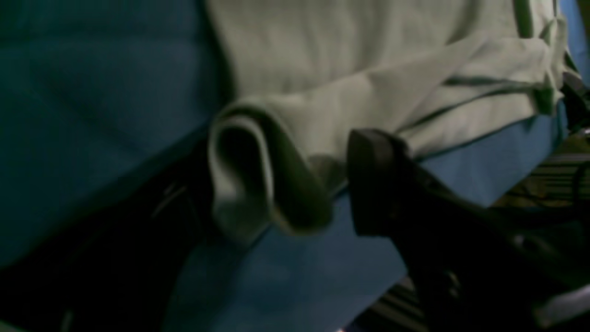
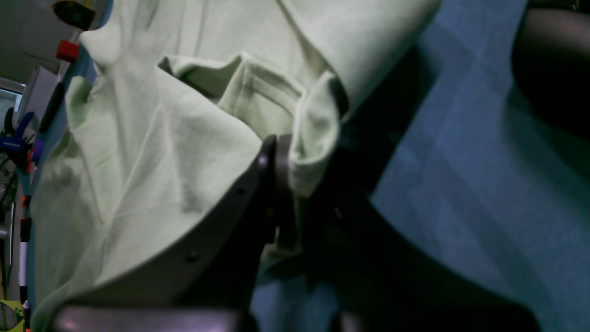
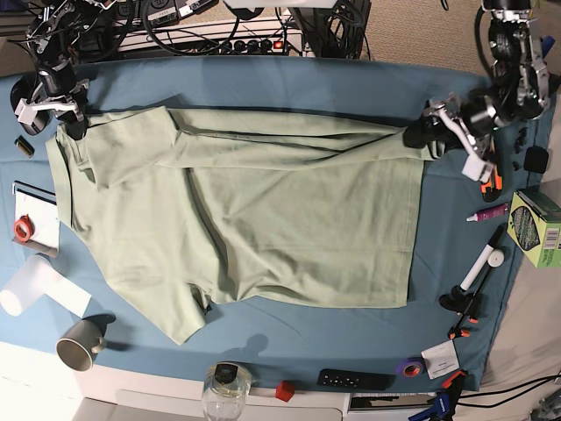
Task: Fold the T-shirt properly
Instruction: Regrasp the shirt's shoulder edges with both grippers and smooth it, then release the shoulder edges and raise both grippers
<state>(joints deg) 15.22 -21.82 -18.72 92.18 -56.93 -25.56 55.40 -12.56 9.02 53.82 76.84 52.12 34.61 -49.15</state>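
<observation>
The pale green T-shirt [image 3: 289,219] lies spread across the teal table cloth [image 3: 307,83], its far edge folded over toward the middle. My left gripper [image 3: 422,132] is at the shirt's far right corner. In the left wrist view its jaws stand wide apart around a loose curled fold of the T-shirt [image 1: 258,184], with one dark finger [image 1: 373,180] beside the fold, so the left gripper [image 1: 276,184] is open. My right gripper [image 3: 70,123] is at the far left corner. There the right gripper [image 2: 279,157] is shut on a bunched piece of the T-shirt [image 2: 152,152].
A mug [image 3: 77,344], a glass [image 3: 223,395] and a black remote [image 3: 355,379] line the near edge. A white roll [image 3: 26,289] and red tape [image 3: 24,230] lie left. A green box [image 3: 536,226], a marker [image 3: 485,263] and clamps sit right.
</observation>
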